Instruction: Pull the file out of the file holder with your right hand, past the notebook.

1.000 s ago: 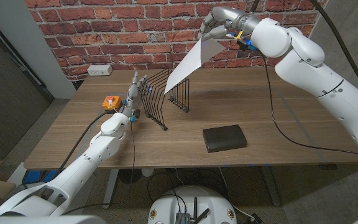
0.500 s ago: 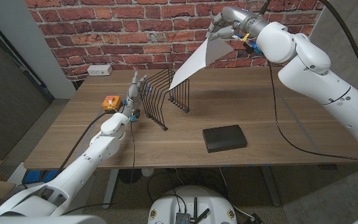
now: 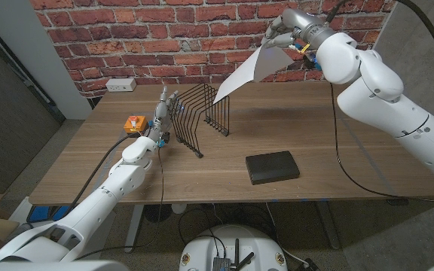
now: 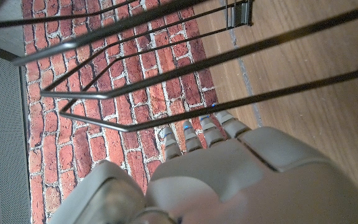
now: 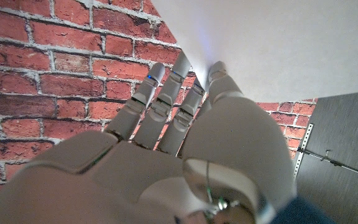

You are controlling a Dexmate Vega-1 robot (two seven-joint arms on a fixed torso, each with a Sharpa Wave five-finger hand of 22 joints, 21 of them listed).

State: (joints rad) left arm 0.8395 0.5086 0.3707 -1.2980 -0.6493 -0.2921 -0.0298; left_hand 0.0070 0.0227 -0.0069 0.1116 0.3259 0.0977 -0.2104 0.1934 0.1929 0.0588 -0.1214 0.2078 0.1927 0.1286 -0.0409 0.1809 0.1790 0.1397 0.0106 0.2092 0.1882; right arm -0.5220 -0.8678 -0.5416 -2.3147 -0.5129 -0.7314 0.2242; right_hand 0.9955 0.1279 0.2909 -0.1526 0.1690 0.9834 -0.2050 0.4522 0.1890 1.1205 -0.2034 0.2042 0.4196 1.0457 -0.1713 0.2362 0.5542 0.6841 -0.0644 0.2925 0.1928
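**File nearly out of the holder, mid-pull**

Biggest thing first: the wooden table (image 3: 337, 150), with the black wire file holder (image 3: 202, 120) standing on it; my left hand (image 3: 164, 105) stands just beside the holder's left side, fingers apart, holding nothing. My right hand (image 3: 283, 31) is up high by the brick wall, pinching the top edge of the white file (image 3: 247, 75); the file hangs slanted, its lower corner at the holder's top wires, and I can't tell if it's clear yet. Next I reckon I lift a touch more, then carry it over past the black notebook (image 3: 273, 166). No readable writing or brands anywhere.
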